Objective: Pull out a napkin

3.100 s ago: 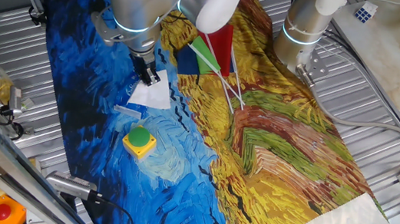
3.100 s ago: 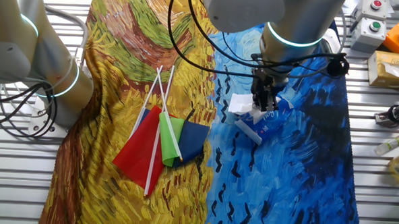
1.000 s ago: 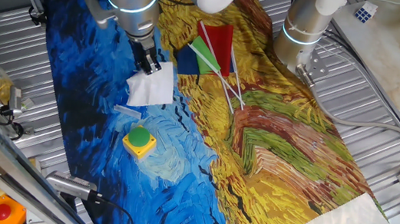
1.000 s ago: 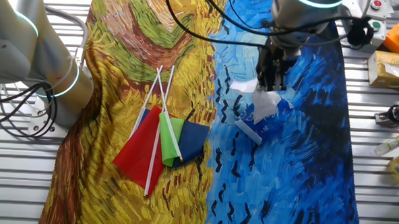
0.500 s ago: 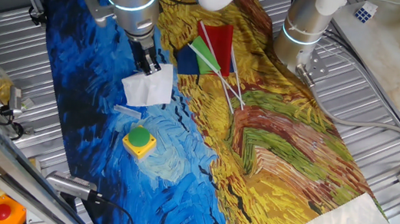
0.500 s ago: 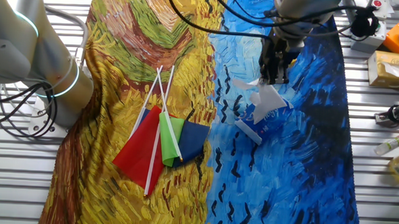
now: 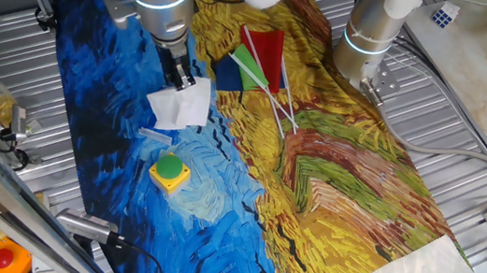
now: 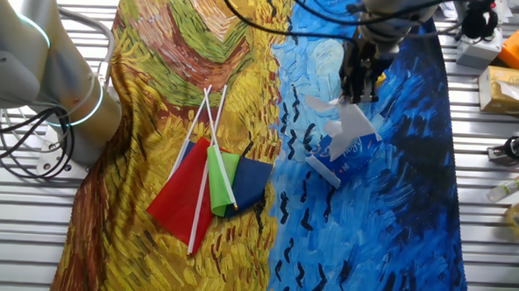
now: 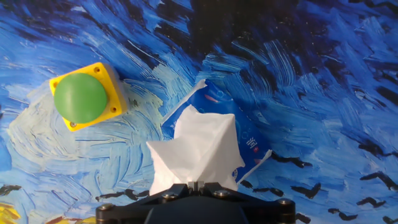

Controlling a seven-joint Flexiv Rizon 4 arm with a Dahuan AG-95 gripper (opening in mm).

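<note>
The napkin, white and creased, hangs pinched by its upper edge in the gripper, above the blue tissue packet on the painted cloth; nearby we note the yellow box with green button.

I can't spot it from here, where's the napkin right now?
The napkin hangs pinched in the gripper above the blue tissue pack, over the cloth's blue half, with the yellow button box nearest.
</note>
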